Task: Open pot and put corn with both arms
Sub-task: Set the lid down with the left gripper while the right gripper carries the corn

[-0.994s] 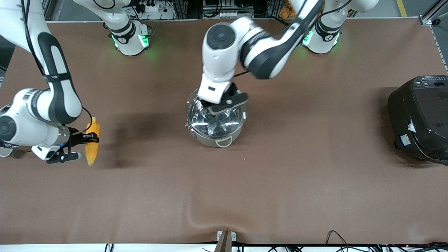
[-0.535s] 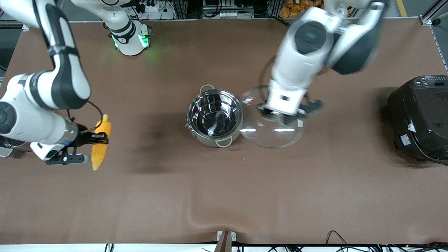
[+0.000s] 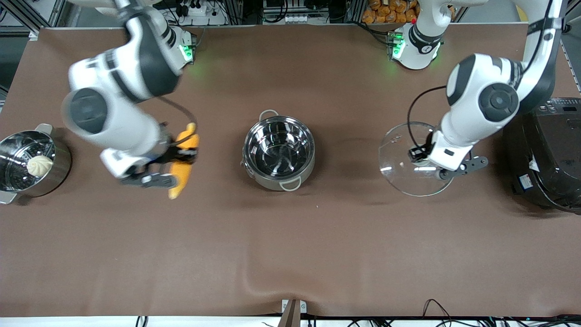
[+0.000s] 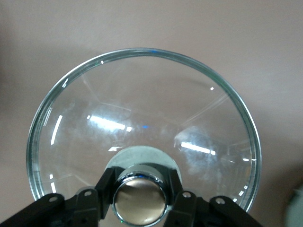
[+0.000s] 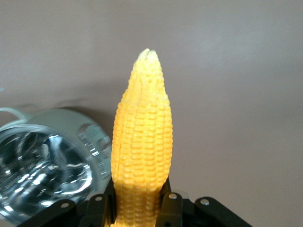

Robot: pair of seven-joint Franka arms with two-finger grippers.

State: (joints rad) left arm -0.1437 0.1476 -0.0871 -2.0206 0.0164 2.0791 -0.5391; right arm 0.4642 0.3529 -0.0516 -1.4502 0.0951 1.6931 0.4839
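The steel pot (image 3: 278,152) stands open and empty at the table's middle. My left gripper (image 3: 424,157) is shut on the metal knob (image 4: 140,196) of the glass lid (image 3: 399,156) and holds it above the cloth, between the pot and the black cooker. The lid (image 4: 142,118) fills the left wrist view around the gripper (image 4: 140,191). My right gripper (image 3: 178,156) is shut on the yellow corn (image 3: 184,159), up in the air over the cloth between the steamer pot and the pot. In the right wrist view the corn (image 5: 142,142) rises from the gripper (image 5: 139,203), with the pot (image 5: 42,170) beside it.
A steel steamer pot (image 3: 56,175) with a white bun (image 3: 39,165) stands at the right arm's end of the table. A big black cooker (image 3: 547,154) stands at the left arm's end. The brown cloth has a fold (image 3: 268,277) near the front edge.
My left gripper lifted the lid off the pot and carried it toward the cooker. My right gripper carried the corn toward the pot, which uncovered the steamer pot.
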